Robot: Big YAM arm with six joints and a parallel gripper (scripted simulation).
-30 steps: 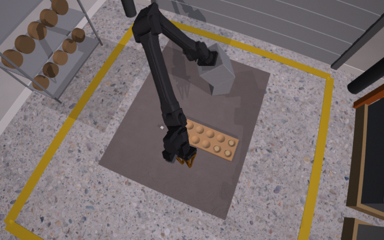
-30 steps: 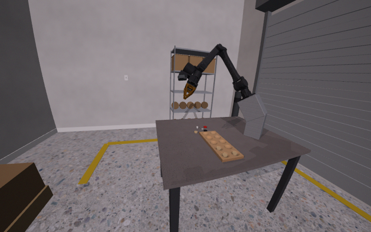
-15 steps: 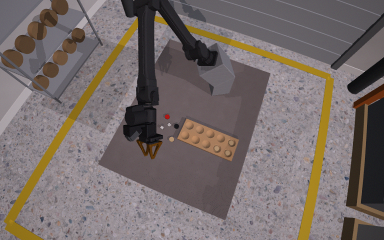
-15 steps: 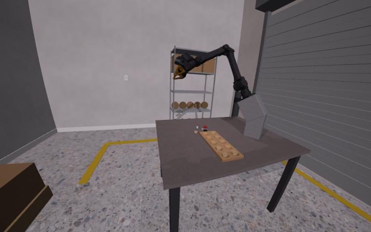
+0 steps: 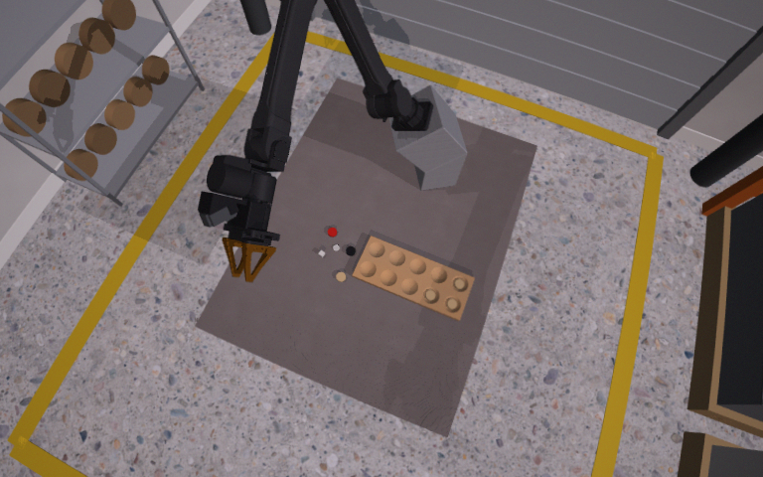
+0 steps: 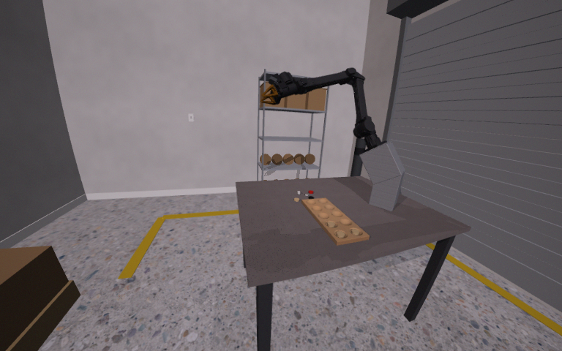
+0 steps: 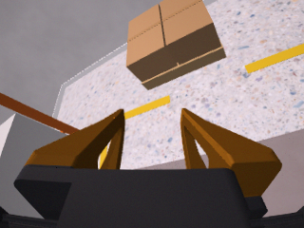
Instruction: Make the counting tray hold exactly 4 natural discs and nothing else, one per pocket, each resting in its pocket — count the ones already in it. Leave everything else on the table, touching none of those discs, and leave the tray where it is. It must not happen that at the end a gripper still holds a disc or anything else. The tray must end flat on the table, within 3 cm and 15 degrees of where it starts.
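The wooden counting tray (image 5: 413,276) lies flat on the table and also shows in the exterior view (image 6: 334,219). Three of its pockets at the right end hold natural discs (image 5: 460,283) (image 5: 431,294) (image 5: 452,304); the other pockets look empty. One loose natural disc (image 5: 340,275) lies on the table just off the tray's left end. My gripper (image 5: 247,264) (image 6: 268,96) hangs high in the air, far up and left of the tray. Its orange fingers stand part open with nothing between them.
A red disc (image 5: 332,231), a black disc (image 5: 350,250) and two small white pieces (image 5: 336,247) (image 5: 321,252) lie left of the tray. The arm's grey base block (image 5: 430,146) stands at the table's back. A metal shelf (image 5: 83,83) with brown discs is beyond the table.
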